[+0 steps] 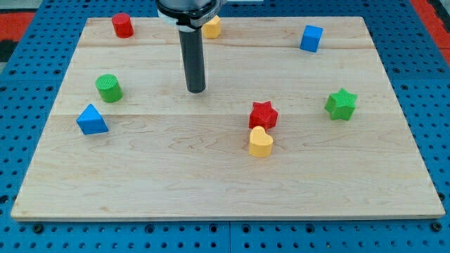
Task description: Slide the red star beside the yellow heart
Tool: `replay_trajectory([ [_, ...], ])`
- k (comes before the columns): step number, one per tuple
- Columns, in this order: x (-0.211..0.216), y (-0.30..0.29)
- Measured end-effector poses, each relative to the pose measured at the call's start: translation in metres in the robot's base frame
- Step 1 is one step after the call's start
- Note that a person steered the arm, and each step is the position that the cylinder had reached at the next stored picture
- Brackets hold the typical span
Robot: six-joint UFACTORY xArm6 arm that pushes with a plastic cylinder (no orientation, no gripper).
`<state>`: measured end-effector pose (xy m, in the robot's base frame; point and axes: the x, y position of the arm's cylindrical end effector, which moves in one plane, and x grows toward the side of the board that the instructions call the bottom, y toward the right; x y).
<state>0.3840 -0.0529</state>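
The red star [264, 114] lies right of the board's middle. The yellow heart [260, 142] sits just below it, and the two touch or nearly touch. My tip [196, 91] is on the board to the upper left of the red star, well apart from both blocks. The dark rod rises from it to the view's top edge.
On the wooden board [225, 190]: a red cylinder [122, 25] at top left, a yellow block [211, 27] partly behind the rod, a blue cube [311, 38] at top right, a green star [341, 104] at right, a green cylinder [109, 88] and a blue triangle [92, 120] at left.
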Motion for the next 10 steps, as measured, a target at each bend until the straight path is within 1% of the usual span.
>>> replay_trajectory([
  [3, 0.000, 0.012],
  [5, 0.022, 0.056],
  [6, 0.033, 0.062],
  [8, 0.046, 0.096],
  [10, 0.048, 0.098],
])
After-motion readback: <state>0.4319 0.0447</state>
